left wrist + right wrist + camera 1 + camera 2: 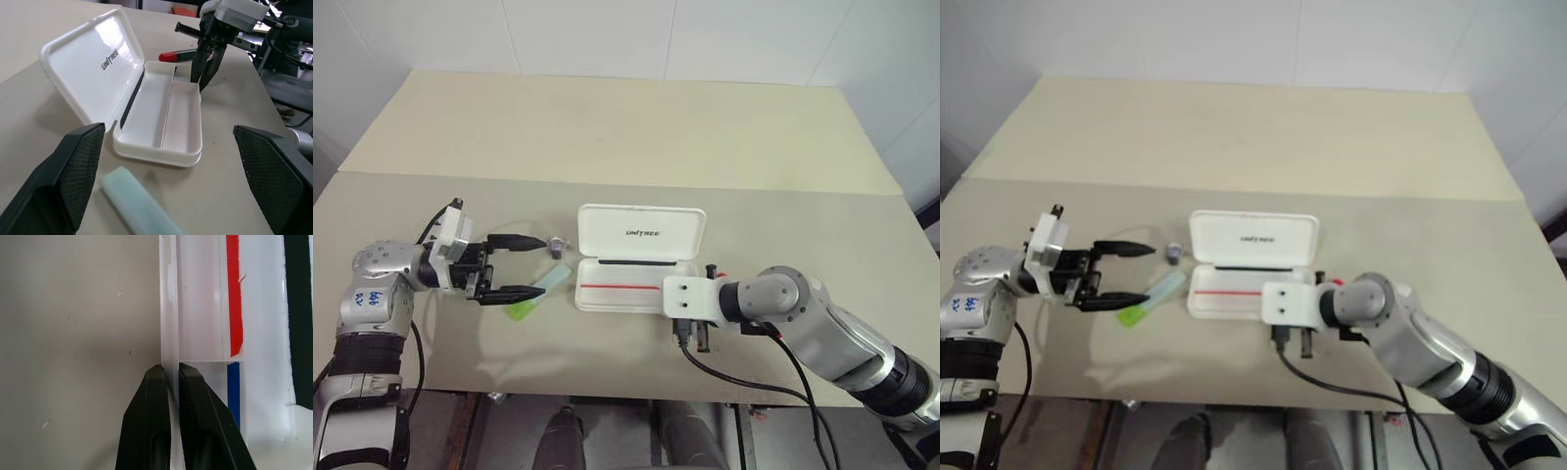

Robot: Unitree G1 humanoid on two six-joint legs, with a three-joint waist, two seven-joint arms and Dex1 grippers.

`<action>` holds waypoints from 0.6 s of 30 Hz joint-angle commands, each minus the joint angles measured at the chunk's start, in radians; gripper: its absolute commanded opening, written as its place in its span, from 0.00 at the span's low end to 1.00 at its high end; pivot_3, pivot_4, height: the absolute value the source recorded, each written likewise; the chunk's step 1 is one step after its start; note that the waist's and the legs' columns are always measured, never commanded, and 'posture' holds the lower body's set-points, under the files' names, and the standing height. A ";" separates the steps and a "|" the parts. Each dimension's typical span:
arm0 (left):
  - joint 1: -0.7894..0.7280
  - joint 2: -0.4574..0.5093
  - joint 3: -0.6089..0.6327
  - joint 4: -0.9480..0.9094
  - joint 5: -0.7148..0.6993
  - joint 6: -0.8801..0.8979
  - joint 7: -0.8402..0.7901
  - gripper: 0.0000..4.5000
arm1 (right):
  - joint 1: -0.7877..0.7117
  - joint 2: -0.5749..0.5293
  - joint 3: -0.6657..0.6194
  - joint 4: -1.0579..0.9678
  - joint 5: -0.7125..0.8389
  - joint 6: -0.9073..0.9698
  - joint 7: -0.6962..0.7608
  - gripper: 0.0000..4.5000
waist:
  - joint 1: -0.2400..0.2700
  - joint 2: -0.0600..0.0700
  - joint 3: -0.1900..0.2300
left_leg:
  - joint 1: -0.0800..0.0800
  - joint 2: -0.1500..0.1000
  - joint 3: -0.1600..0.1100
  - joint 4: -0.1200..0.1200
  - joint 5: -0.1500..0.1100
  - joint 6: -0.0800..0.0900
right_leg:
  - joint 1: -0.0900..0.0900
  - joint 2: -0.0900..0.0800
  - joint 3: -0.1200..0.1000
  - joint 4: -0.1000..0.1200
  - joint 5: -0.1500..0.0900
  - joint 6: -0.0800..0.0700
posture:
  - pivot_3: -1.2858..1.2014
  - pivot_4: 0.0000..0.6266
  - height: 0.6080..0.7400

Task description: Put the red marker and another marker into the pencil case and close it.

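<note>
Right tool [205, 78] clenched on pencil case [641, 257] front wall, left tool [514, 266] released above green marker [536, 294], seemingly apart.

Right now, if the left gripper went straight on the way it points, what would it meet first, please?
Probably the green highlighter, lying just ahead of the open left gripper; the open pencil case lies beyond it, though depth is unclear.

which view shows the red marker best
The left wrist view: the red marker lies beyond the open pencil case, red cap plain. Both eye views show just a red speck by the right arm.
</note>
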 commanded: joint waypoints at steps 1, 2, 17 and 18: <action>0.011 0.026 0.024 -0.033 -0.016 -0.011 -0.034 1.00 | 0.018 -0.027 -0.011 -0.031 -0.005 -0.005 0.004 0.00 | 0.002 0.000 0.000 | 0.000 0.000 0.000 0.000 0.000 0.000 | 0.000 0.000 0.000 0.000 0.000 0.000 | 0.52 0.24 1.00; 0.010 0.025 0.023 -0.030 -0.013 -0.016 -0.033 1.00 | 0.018 -0.025 -0.009 -0.034 -0.005 -0.004 0.004 0.15 | 0.004 0.000 0.000 | 0.000 0.000 0.000 0.000 0.000 0.000 | 0.000 0.000 0.000 0.000 0.000 0.000 | 0.52 0.24 1.00; -0.023 -0.019 -0.012 -0.023 0.005 -0.027 -0.014 1.00 | 0.050 -0.033 -0.165 -0.114 0.143 0.027 0.031 1.00 | 0.005 -0.001 0.000 | 0.000 0.000 0.000 0.000 0.000 0.000 | 0.000 0.000 0.000 0.000 0.000 0.000 | 0.52 0.24 1.00; -0.026 -0.022 -0.015 -0.021 0.005 -0.028 -0.015 1.00 | 0.055 -0.039 -0.186 -0.121 0.159 0.030 0.036 1.00 | 0.005 -0.001 0.000 | 0.000 0.000 0.000 0.000 0.000 0.000 | 0.000 0.000 0.000 0.000 0.000 0.000 | 0.52 0.24 1.00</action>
